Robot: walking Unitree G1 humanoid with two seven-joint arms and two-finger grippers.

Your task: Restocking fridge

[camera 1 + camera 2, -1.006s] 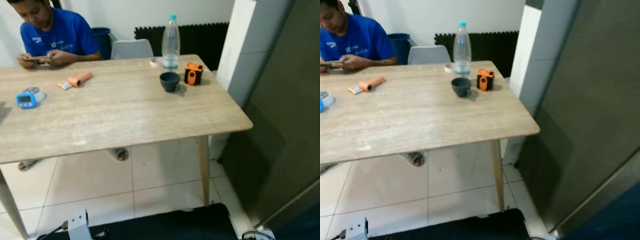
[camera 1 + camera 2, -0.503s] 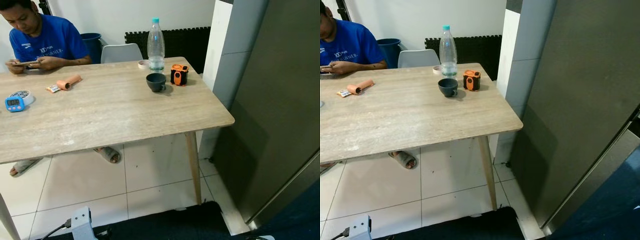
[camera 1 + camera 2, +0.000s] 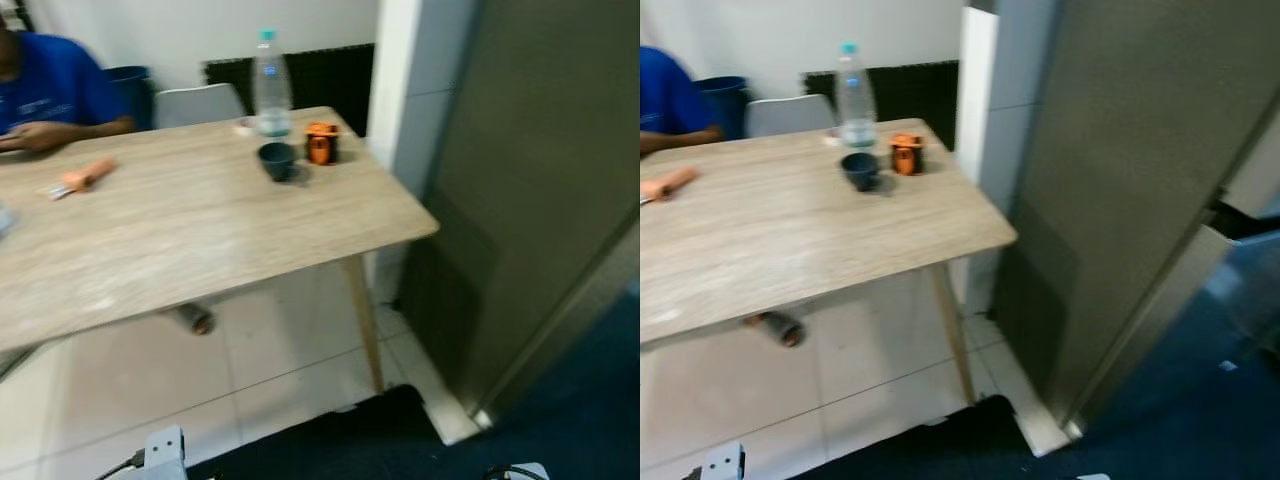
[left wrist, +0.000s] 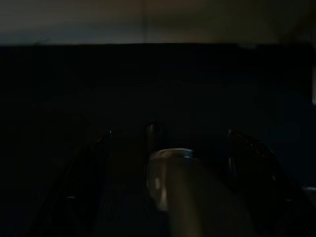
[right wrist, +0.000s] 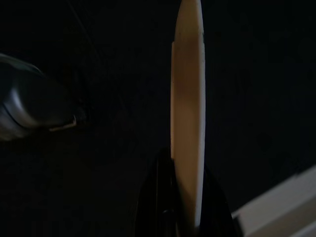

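The tall grey fridge (image 3: pixel 540 200) stands shut on the right, past the table's corner. In the dark left wrist view, my left gripper (image 4: pixel 168 134) has a shiny rounded cylinder (image 4: pixel 170 187) lying along its middle; I cannot make out what it is. A thin pale flat thing (image 5: pixel 187 94) shows edge-on in the right wrist view, rising from my right gripper (image 5: pixel 183 165), which is shut on its lower end. On the wooden table (image 3: pixel 200 230) stand a clear water bottle (image 3: pixel 268 85), a dark cup (image 3: pixel 277 160) and a small orange object (image 3: pixel 321 143).
A person in a blue shirt (image 3: pixel 50 90) sits at the table's far left, with a foot (image 3: pixel 190 318) underneath. A white chair (image 3: pixel 195 103) stands behind it and an orange tube (image 3: pixel 85 173) lies on it. A white pillar (image 3: pixel 410 100) separates table and fridge. A dark mat (image 3: pixel 560 410) covers the floor by the fridge.
The camera has swung to the right, so the table and person slide left and more of the fridge fills the right side. The picture is now blurred. The table's things keep their places.
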